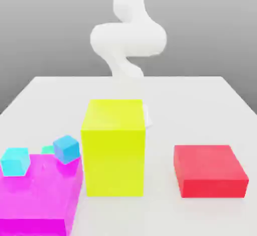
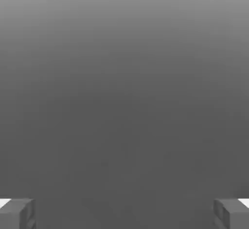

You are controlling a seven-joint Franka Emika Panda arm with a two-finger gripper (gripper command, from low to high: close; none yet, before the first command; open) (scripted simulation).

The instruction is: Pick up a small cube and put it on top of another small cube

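Note:
Three small cubes sit at the exterior view's lower left. A cyan cube [image 1: 15,161] rests on the magenta block [image 1: 35,200]. A tilted blue cube [image 1: 66,148] is at that block's far right corner. A green cube [image 1: 47,149] peeks out behind them, mostly hidden. The white arm [image 1: 128,39] comes down behind the tall yellow block [image 1: 114,147], well away from the cubes. In the hand view my gripper [image 2: 124,213] is open, its grey fingertips [image 2: 17,213] far apart with nothing between them, facing plain grey background.
The tall yellow block stands mid-table, between the arm and the table's front. A low red block [image 1: 210,170] lies at the exterior view's right. The white table [image 1: 201,104] stretches back to a grey wall.

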